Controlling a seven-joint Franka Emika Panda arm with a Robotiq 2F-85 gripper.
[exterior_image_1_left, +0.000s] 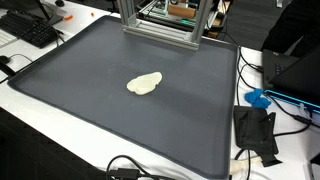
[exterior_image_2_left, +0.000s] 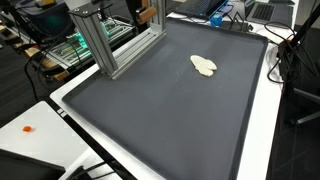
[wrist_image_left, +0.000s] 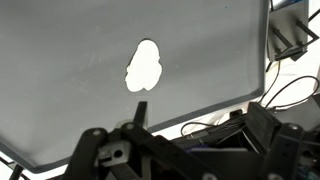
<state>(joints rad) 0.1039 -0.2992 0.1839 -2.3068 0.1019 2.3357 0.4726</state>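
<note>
Pale lump (exterior_image_1_left: 144, 84), soft-looking and irregular, lay alone near the middle of the dark mat (exterior_image_1_left: 80, 100) in both exterior views; no other object but the aluminium frame rested on the mat. Mat covered most of the white bench (exterior_image_1_left: 30, 125), with a raised lip round its edge. Aluminium frame (exterior_image_2_left: 115, 40) stood at one end of the mat, well apart from the lump. Your hand (wrist_image_left: 180, 150) showed only in the wrist view, as dark linkage along the lower edge, high above the mat and holding nothing; neither exterior view caught it. Fingertips were in frame, so you could tell that the fingers stood wide apart. Risks, as judgement: the lump sat low and looked pliable, so a descent from that height could overshoot and drive the fingers into the mat, or squash and smear the lump. Loose cables (exterior_image_1_left: 255, 140) beside the mat could snag a wide swing.
</note>
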